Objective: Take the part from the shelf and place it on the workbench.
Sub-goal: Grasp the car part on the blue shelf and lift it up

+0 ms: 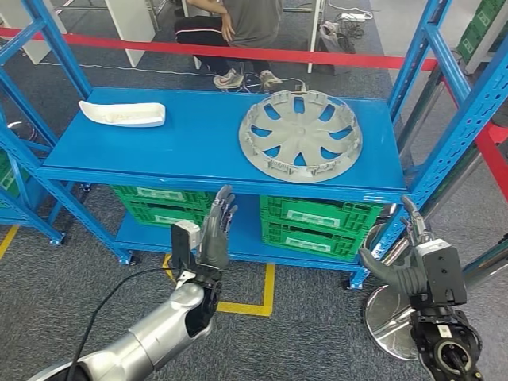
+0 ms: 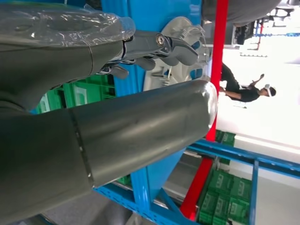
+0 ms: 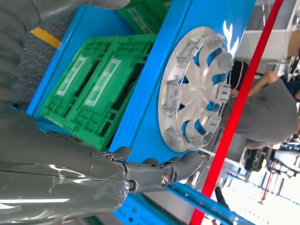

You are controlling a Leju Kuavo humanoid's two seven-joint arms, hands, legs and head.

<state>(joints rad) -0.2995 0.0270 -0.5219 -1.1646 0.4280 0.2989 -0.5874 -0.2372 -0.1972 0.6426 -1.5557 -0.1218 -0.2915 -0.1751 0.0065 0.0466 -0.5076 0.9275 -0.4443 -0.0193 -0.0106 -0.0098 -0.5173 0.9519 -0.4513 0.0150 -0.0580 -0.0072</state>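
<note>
A round silver wheel cover [image 1: 300,135] lies flat on the right half of the blue shelf [image 1: 198,143]; it also appears in the right wrist view [image 3: 192,91] and partly in the left wrist view [image 2: 176,56]. My left hand [image 1: 217,232] is raised in front of the shelf's front edge, left of the cover, fingers straight and apart, holding nothing. My right hand [image 1: 398,266] hangs lower at the right, below the shelf's right corner, fingers loosely curled and empty. Both hands stay clear of the cover.
A white curved part [image 1: 123,113] lies at the shelf's left end. Green crates [image 1: 317,222] fill the lower shelf. Blue uprights [image 1: 419,55] flank the shelf. A red barrier tape [image 1: 252,54] runs behind, with a seated person [image 1: 240,24] beyond. A round metal base [image 1: 389,317] sits on the floor.
</note>
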